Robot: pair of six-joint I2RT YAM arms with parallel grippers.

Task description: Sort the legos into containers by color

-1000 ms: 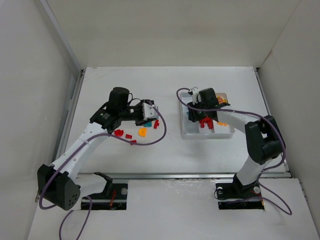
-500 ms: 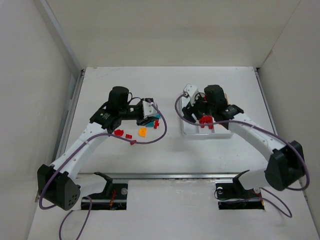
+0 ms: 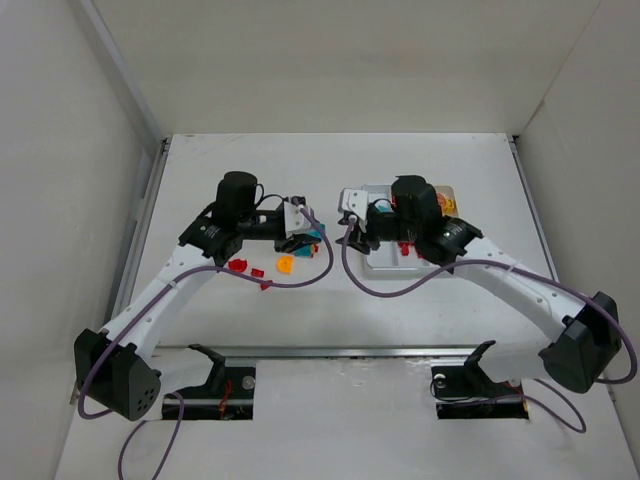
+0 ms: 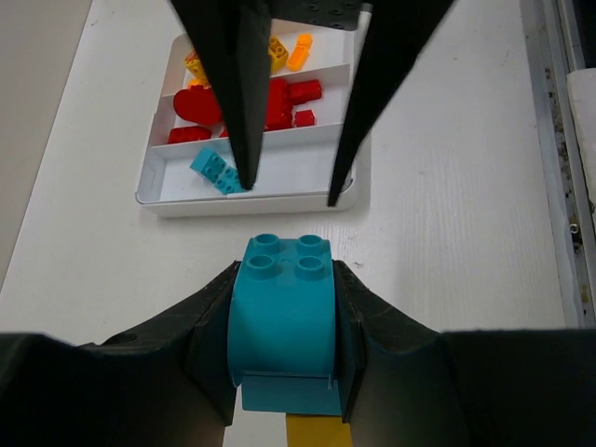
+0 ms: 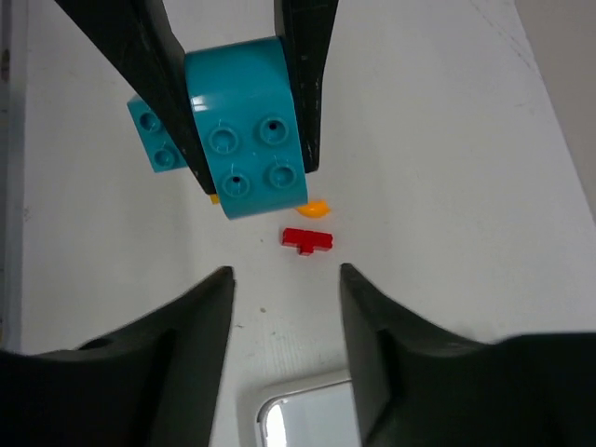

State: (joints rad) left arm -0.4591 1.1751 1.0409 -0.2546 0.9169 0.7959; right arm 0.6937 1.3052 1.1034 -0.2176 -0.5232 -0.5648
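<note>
Left gripper point(image 4: 285, 270) is clamped on a teal rounded 2x2 brick point(image 4: 282, 326). Both fingers press its sides and the stud face points at the right gripper point(image 5: 284, 279). Right fingers are spread and hold nothing. The brick sits just ahead of their tips, lined up with the gap but not touching them or in between.

We see the white tray point(image 4: 205, 203) right behind the right fingers in the left wrist view:
- **Near compartment:** one teal brick point(image 4: 212, 169).
- **Middle compartment:** red bricks point(image 4: 279, 101).
- **Far compartment:** yellow-orange bricks point(image 4: 298, 51).

On the table point(image 4: 447, 233) under the held brick are a red piece point(image 5: 307, 240) and an orange piece point(image 5: 313, 208). A second teal brick point(image 5: 154, 135) is beside the left finger; we can't tell whether it touches.
</note>
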